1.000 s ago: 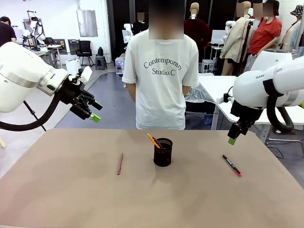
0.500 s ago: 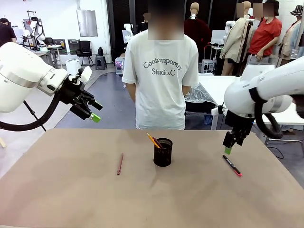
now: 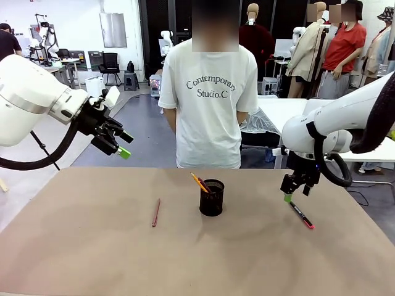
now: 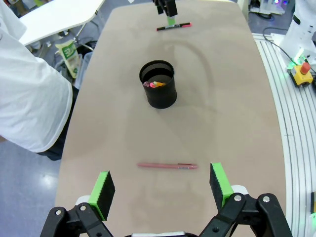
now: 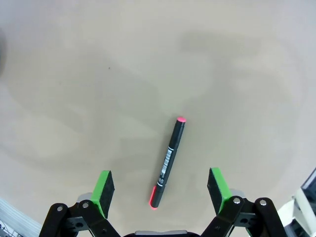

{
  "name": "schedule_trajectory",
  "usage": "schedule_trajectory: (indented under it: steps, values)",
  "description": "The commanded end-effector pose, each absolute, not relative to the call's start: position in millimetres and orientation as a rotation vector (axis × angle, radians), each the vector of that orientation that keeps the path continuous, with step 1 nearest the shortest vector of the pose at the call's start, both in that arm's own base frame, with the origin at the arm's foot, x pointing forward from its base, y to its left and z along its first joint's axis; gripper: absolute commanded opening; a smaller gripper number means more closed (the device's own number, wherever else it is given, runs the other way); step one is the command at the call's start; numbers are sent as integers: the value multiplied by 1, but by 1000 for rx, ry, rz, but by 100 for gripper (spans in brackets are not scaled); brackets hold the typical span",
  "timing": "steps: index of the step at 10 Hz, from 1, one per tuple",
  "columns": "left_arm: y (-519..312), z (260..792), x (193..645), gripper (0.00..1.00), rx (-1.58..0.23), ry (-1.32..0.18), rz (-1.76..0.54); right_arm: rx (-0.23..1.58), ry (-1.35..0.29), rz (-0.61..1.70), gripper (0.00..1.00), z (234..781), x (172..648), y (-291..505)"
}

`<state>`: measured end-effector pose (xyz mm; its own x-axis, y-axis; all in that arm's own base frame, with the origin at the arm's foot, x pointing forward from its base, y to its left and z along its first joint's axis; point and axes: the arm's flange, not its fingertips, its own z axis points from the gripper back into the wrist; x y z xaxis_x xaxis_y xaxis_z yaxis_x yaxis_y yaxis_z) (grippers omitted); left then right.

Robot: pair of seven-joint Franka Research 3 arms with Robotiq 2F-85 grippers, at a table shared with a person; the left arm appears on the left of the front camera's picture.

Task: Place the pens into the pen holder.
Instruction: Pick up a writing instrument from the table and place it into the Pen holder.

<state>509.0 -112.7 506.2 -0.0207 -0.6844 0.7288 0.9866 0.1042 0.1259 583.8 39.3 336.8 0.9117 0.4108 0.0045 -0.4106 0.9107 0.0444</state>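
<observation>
In the small black wire-mesh pen holder (image 3: pixel 212 197) at the middle of the brown surface (image 3: pixel 86 259), a yellow-orange pencil (image 3: pixel 198 182) already leans, a reddish tip (image 3: pixel 204 185) beside it, so the task looks partly done. Left to do: the thin reddish-brown pen (image 3: pixel 156 212) lying well left of the holder, and the black marker with pink-red ends (image 5: pixel 167 163), flat just below the right arm's open, empty jaws. The left arm's jaws, also open and empty, hover high at the left. The person's white T-shirt (image 3: pixel 210 126) reads "Contemporary Studio.C"; the marker's white print is illegible.
</observation>
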Motion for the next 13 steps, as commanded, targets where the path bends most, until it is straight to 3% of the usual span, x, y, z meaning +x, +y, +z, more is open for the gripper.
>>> schedule_trajectory:
  steps: [1, 13]
  values:
    - [-112, 510, 509, 100, -500, -746, -1417, 30, -19, 389, 100, 340, 582, 44]
    - [-112, 510, 509, 100, -500, -746, -1417, 8, -37, 339, 100, 295, 583, 48]
